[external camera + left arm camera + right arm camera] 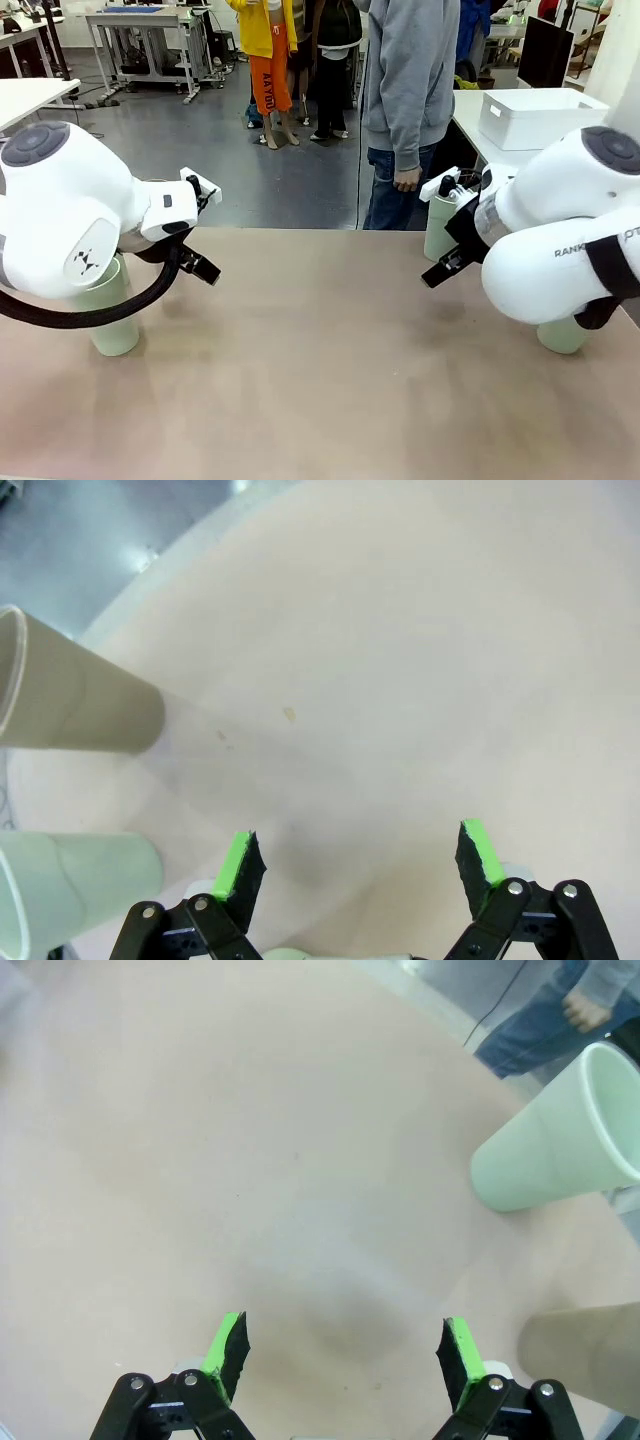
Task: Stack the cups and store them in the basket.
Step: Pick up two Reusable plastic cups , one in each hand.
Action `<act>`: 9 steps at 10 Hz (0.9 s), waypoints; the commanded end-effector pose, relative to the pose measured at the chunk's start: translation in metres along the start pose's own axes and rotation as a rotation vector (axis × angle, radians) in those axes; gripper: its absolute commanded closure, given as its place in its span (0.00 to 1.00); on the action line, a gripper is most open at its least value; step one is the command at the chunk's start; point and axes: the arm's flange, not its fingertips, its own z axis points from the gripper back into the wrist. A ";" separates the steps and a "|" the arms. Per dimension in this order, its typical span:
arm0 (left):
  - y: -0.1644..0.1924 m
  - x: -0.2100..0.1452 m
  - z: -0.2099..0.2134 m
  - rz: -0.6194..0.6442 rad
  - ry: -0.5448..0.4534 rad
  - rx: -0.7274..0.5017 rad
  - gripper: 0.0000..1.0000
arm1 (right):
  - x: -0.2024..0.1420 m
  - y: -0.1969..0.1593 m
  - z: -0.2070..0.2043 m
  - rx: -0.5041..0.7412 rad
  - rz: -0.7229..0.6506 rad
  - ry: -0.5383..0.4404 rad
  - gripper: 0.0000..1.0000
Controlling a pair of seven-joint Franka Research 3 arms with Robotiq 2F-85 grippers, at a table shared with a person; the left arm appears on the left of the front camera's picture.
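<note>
A mint green cup (112, 310) stands at the table's left, half hidden behind my left arm. Another mint cup (438, 225) stands behind my right wrist, and a third (563, 335) peeks out under my right arm. In the left wrist view, a tan cup (80, 695) and a mint cup (70, 890) stand to the left of my left gripper (360, 865), which is open over bare table. My right gripper (340, 1350) is open too, with a mint cup (555, 1135) at upper right and a tan cup (585, 1350) beside its right finger. The white basket (535, 115) sits on the side table at back right.
A person in a grey hoodie (410, 90) stands at the far edge, with a hand (585, 1005) hanging by the jeans. The tan tabletop (320, 350) lies bare between my two arms.
</note>
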 end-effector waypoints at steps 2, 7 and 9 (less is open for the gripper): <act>0.036 0.040 0.074 -0.033 -0.018 -0.101 0.00 | 0.030 -0.043 0.085 0.046 -0.009 -0.037 0.00; 0.168 0.001 0.171 -0.322 -0.142 -0.421 0.00 | -0.037 -0.185 0.186 0.245 0.151 -0.188 0.00; 0.221 -0.057 0.191 -0.339 -0.211 -0.459 0.00 | -0.093 -0.222 0.190 0.268 0.147 -0.226 0.00</act>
